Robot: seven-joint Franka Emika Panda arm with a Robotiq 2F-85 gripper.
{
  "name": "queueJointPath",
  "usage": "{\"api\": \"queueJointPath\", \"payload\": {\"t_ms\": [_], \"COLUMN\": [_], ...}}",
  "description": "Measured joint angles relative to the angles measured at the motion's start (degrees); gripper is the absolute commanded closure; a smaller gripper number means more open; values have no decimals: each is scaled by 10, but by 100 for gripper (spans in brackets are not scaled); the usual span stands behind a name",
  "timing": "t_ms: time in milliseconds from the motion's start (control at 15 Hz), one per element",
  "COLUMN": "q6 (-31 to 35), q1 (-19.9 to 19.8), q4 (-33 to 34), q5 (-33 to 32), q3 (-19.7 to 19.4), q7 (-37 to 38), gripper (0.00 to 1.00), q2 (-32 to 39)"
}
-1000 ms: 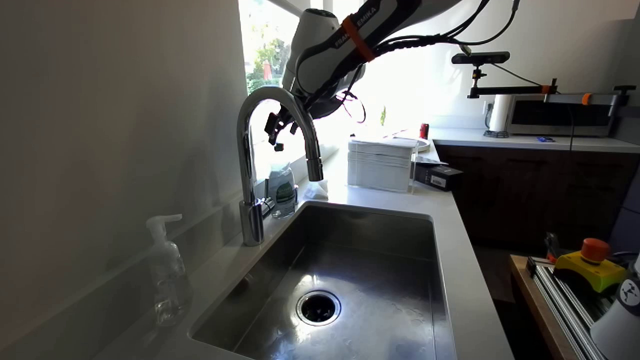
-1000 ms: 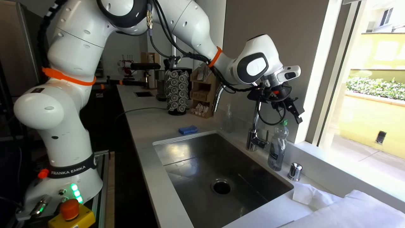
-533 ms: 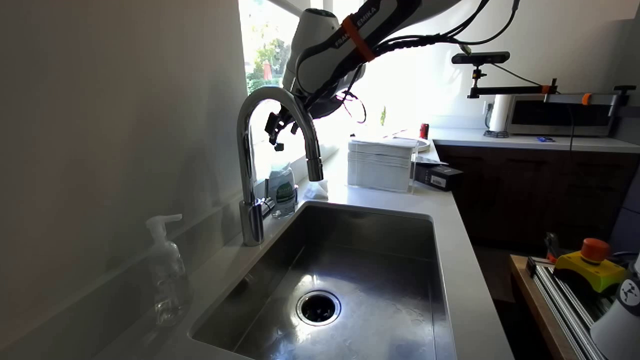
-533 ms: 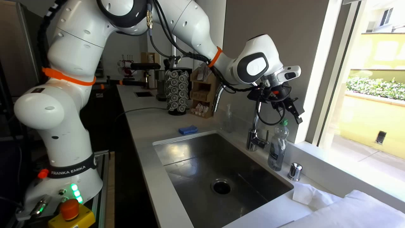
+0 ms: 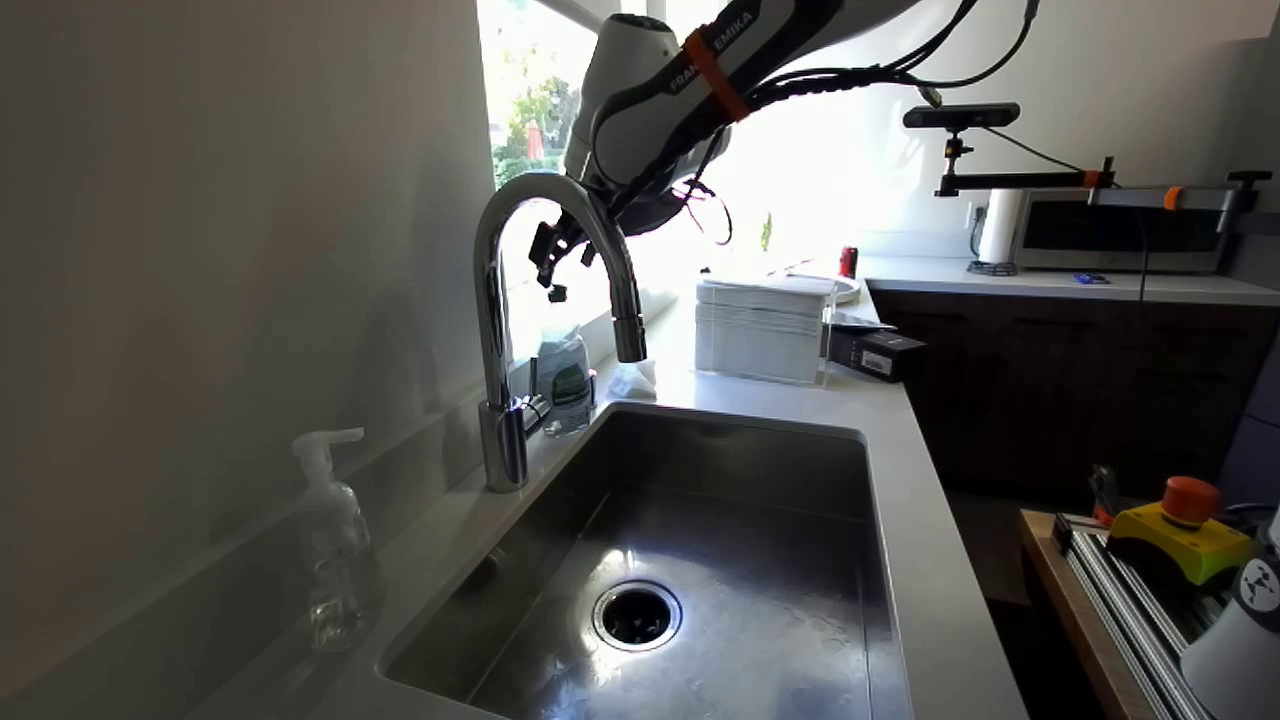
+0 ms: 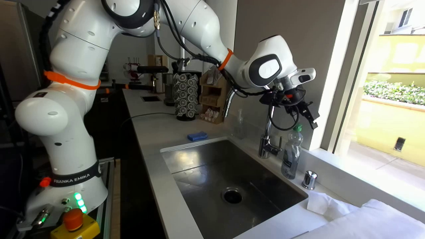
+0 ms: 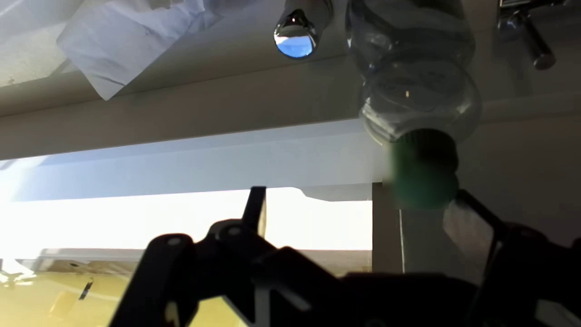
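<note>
My gripper (image 7: 361, 202) is open, with its two fingers wide apart and nothing between them. In both exterior views it hangs near the faucet by the window (image 5: 562, 272) (image 6: 308, 116). The nearest thing is a clear bottle (image 6: 292, 156) with a green cap (image 6: 297, 128), upright between the faucet and a chrome cylinder. In the wrist view the bottle (image 7: 420, 97) comes down from the top, and its cap (image 7: 426, 177) lies by the right fingertip. I cannot tell whether they touch. The bottle also shows behind the faucet (image 5: 566, 390), its top washed out by glare.
A tall chrome faucet (image 5: 492, 330) stands beside the steel sink (image 6: 212, 166). The chrome cylinder (image 6: 309, 180) and white crumpled sheets (image 6: 332, 205) lie along the counter. A clear pump bottle (image 5: 335, 560), a blue sponge (image 6: 197, 136) and the window ledge (image 6: 365, 179) are also there.
The arm's wrist and gripper have risen by a very small amount. The bottle and everything else stay where they were.
</note>
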Motion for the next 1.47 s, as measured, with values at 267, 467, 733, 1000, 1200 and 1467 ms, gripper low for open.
{"api": "queueJointPath", "payload": {"t_ms": [267, 467, 733, 1000, 1200, 1467], "q6": [-1, -6, -21, -35, -42, -44], "q1": [2, 3, 4, 5, 5, 6], "q4": [0, 1, 2, 3, 5, 8], "q5": [0, 0, 0, 0, 0, 0], "q3": [-3, -4, -5, -5, -5, -5], "q7": [2, 5, 9, 12, 15, 17], "gripper": [0, 0, 0, 0, 0, 0], "q2": [-1, -1, -5, -12, -14, -14]}}
